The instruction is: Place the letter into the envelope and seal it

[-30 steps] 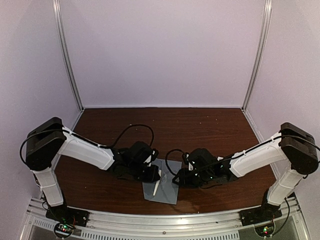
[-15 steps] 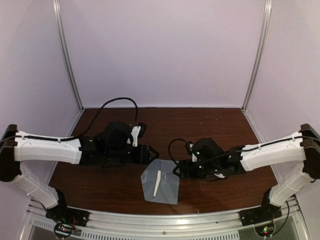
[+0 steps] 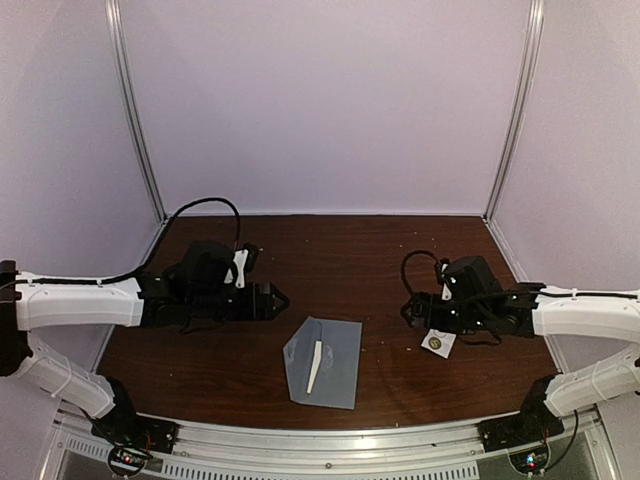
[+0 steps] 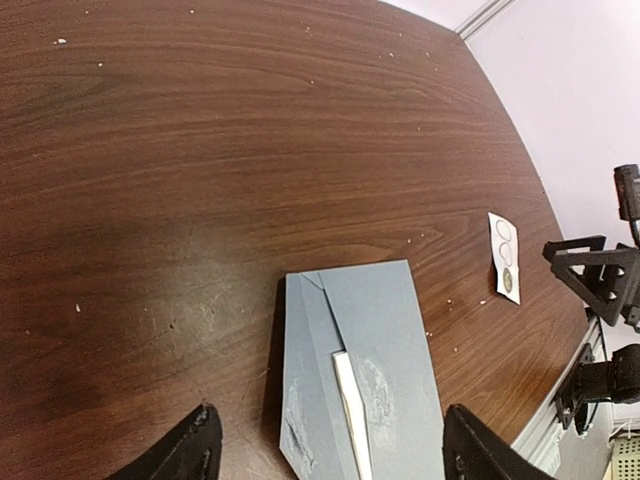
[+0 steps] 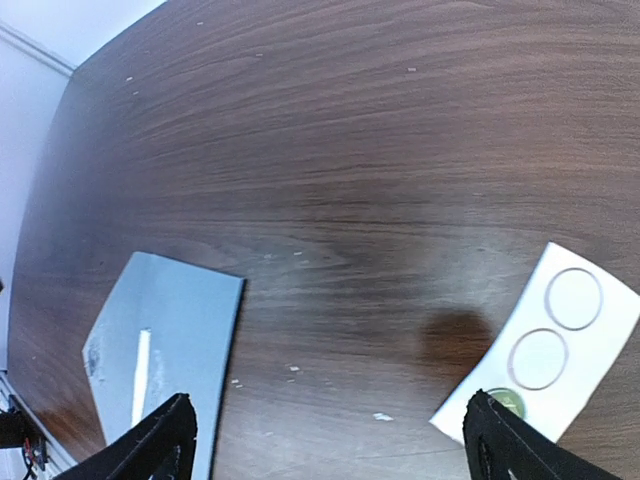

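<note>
Grey-blue paper forms the envelope (image 3: pixel 322 360), which lies flat on the dark wood table (image 3: pixel 380 250) near the front edge, between the two arms and touched by neither. We note one pointed end toward the far left and a straight far edge. A fold line runs along its length, and a narrow white strip (image 3: pixel 314 366) lies on its face beside pale scuff marks. We cannot tell whether the flap is shut or whether a letter is inside.

The left gripper (image 3: pixel 277 298) hovers to the left of the envelope, fingers spread wide and holding nothing. The right gripper (image 3: pixel 410 312) stands well apart on the right, fingers likewise wide and empty. Just beside it lies a white sticker sheet (image 3: pixel 436 342) with two empty circles and one dark round sticker.

Both wrist views cut off the near end of the envelope at the frame edge. In the top view the dark fingertips blend into the table and are hard to make out.
</note>
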Motion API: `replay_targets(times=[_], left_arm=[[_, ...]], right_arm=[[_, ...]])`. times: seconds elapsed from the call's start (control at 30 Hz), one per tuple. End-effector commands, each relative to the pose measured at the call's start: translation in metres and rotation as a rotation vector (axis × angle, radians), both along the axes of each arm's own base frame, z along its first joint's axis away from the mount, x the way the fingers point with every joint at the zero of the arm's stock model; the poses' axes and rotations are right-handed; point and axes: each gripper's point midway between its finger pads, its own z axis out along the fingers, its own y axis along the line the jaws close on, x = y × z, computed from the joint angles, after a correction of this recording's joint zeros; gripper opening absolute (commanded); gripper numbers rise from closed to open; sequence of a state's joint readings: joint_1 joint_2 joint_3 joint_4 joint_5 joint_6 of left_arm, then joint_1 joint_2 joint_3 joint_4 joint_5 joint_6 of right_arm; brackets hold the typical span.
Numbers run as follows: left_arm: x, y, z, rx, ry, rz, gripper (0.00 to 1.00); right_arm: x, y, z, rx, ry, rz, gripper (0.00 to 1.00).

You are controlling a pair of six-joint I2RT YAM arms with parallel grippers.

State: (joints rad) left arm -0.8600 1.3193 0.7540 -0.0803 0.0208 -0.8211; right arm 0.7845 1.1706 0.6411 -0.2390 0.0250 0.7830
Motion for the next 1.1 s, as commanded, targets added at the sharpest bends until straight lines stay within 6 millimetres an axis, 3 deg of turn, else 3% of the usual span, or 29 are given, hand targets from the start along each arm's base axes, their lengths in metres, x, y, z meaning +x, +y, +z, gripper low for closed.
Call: replay_targets(times=[0.0, 0.17, 0.33, 0.57, 0.8, 1.07], left_arm=[[0.006, -0.003, 0.015, -0.054, -0.038, 0.005, 0.78], [0.004, -0.005, 0.005, -0.053, -0.016, -0.006, 0.78], [0.003, -0.004, 0.0, -0.045, -0.008, -0.004, 0.78], [0.005, -0.005, -0.001, -0.035, -0.011, -0.007, 0.78], [0.005, -0.006, -0.001, -0.031, -0.015, -0.011, 0.78], [0.008, -0.011, 0.003, -0.053, -0.028, -0.019, 0.78]], right_arm=[[0.007, -0.028, -0.017, -0.008, 0.009, -0.026, 0.94], [0.02, -0.049, -0.035, -0.025, 0.025, -0.056, 0.94], [0.023, -0.056, -0.051, -0.024, 0.059, -0.054, 0.94], [0.009, -0.049, -0.079, 0.005, 0.139, -0.013, 0.93], [-0.006, -0.04, -0.095, 0.072, 0.198, 0.023, 0.92], [-0.031, -0.01, -0.109, 0.141, 0.264, 0.09, 0.9]])
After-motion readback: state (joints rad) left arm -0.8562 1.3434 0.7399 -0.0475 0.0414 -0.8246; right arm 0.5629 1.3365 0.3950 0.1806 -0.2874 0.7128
